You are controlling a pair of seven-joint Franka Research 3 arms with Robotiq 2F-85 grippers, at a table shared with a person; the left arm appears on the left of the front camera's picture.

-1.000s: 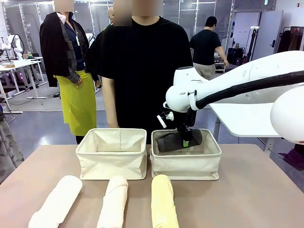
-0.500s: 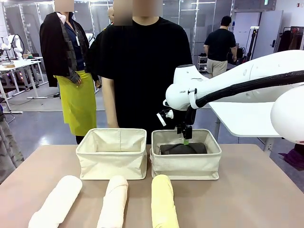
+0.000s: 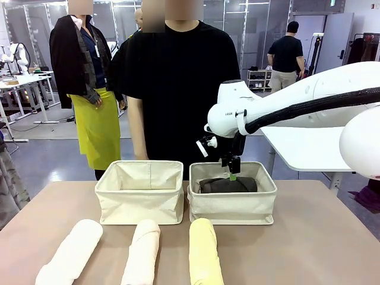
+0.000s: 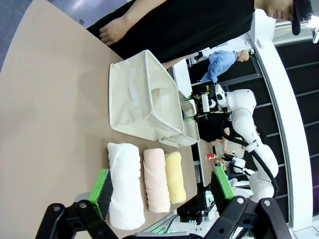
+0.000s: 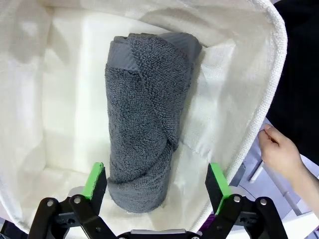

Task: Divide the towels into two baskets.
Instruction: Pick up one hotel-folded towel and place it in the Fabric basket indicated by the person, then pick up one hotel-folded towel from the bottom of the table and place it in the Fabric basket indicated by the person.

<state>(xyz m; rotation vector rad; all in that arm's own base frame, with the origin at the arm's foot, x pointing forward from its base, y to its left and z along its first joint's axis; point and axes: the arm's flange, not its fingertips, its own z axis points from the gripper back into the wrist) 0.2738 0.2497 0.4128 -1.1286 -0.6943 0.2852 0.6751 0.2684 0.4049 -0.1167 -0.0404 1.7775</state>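
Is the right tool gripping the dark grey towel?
No, the right tool is open wide above the dark grey towel lying in the basket.

We see the dark grey towel (image 3: 228, 184), rolled, lying flat in the one-o'clock basket (image 3: 233, 208). The eleven-o'clock basket (image 3: 140, 199) stands just beside it. The white towel (image 3: 70, 254), cream towel (image 3: 141, 252) and pale yellow towel (image 3: 205, 252) lie rolled, side by side, from seven to six o'clock.

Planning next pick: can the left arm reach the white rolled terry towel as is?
Probably yes: the left gripper is open, though not yet over, the white rolled terry towel, which lies uncovered at the end of the row.
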